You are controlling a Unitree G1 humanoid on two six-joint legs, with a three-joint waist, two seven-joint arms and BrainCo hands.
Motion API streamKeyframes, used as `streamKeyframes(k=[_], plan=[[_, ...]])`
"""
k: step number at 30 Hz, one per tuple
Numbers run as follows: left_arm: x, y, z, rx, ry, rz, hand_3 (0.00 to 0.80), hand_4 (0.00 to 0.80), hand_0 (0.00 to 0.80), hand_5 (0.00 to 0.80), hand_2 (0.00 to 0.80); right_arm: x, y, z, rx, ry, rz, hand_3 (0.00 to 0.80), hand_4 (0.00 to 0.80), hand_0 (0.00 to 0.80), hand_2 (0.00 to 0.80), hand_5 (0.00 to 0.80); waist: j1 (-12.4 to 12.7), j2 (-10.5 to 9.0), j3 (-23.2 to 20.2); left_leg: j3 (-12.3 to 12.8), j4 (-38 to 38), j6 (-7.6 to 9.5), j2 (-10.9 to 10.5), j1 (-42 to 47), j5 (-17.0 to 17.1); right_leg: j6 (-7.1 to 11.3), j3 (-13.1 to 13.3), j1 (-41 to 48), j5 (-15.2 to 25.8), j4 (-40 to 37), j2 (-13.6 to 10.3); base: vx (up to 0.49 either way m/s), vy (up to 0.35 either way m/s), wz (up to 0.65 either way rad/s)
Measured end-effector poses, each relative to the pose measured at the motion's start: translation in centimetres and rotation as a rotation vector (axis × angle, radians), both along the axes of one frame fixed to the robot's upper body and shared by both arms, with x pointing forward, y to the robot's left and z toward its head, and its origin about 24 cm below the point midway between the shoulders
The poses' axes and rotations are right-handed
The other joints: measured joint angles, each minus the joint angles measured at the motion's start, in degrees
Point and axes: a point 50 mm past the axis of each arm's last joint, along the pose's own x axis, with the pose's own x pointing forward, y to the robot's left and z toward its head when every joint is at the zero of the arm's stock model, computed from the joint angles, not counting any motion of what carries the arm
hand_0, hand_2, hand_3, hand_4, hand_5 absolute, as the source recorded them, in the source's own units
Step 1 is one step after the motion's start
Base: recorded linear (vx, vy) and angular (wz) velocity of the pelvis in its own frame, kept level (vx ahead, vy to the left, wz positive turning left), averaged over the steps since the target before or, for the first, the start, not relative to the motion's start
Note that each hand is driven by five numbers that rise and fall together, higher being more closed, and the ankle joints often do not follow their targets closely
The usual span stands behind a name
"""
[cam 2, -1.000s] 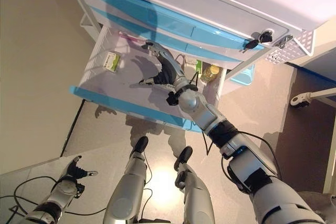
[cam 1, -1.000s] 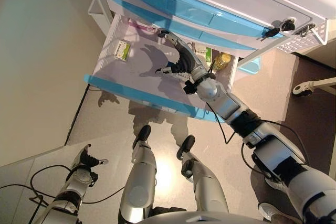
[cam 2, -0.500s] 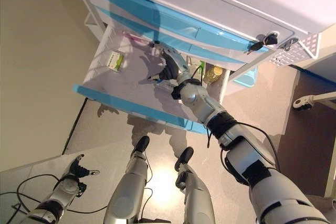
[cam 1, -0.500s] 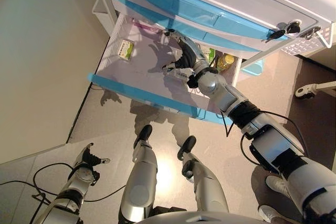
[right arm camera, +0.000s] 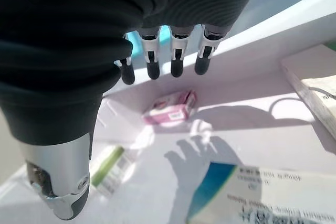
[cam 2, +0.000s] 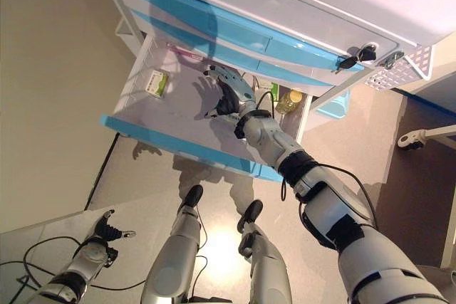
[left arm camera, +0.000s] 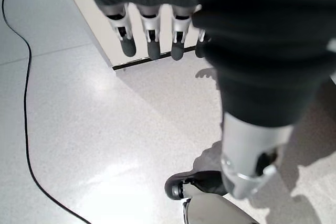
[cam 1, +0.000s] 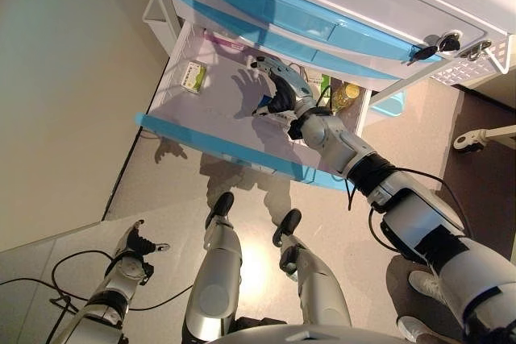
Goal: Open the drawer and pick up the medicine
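The bottom drawer (cam 1: 211,147) of the white cabinet, with a blue front, stands pulled open. In it lie a green and white medicine box (cam 1: 192,76) at the left, a pink box (cam 1: 222,40) at the back and a blue and white box (right arm camera: 257,192) in the middle. My right hand (cam 1: 282,90) is inside the drawer, just above the blue and white box, fingers (right arm camera: 176,56) straight and holding nothing. My left hand (cam 1: 133,243) hangs low at the left, fingers (left arm camera: 152,35) relaxed, away from the drawer.
A yellow bottle (cam 1: 343,94) and a green box (cam 1: 322,84) stand at the drawer's right end. The closed drawers (cam 1: 274,18) overhang the open one. Keys (cam 1: 439,42) hang in the cabinet lock. A light blue bin (cam 1: 389,103) and a castor (cam 1: 466,139) are at the right.
My right hand has moved deeper into the drawer and lowered over the blue and white box, thumb still spread out. The camera has shifted a little. The left hand has stayed put.
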Motion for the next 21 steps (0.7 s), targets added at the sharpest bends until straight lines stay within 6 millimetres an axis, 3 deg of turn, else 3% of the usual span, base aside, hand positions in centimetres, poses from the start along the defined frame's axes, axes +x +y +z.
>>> streamKeyframes(k=[10,21], plan=[[-0.1,-0.6,-0.4,-0.008,0.013,-0.020,0.000,0.000,0.000,0.000,0.000,0.7,-1.3,-3.0,-0.100,0.092,-0.086,0.000,0.000,0.000,0.000,0.000,0.0,0.67,-0.5,0.0,0.0,0.18,-0.3,0.0,0.1,0.16,0.0,0.0,0.1,0.1,-0.4,0.000,0.000,0.00],[-0.4,-1.1,-1.0,-0.015,0.040,-0.025,0.000,0.000,0.000,0.000,0.000,1.2,-2.9,-4.8,-0.170,0.152,-0.179,0.000,0.000,0.000,0.000,0.000,0.0,1.25,-1.1,0.0,0.0,0.44,-0.8,-0.1,0.3,0.41,0.0,0.0,0.3,0.0,-0.7,0.000,0.000,0.00]])
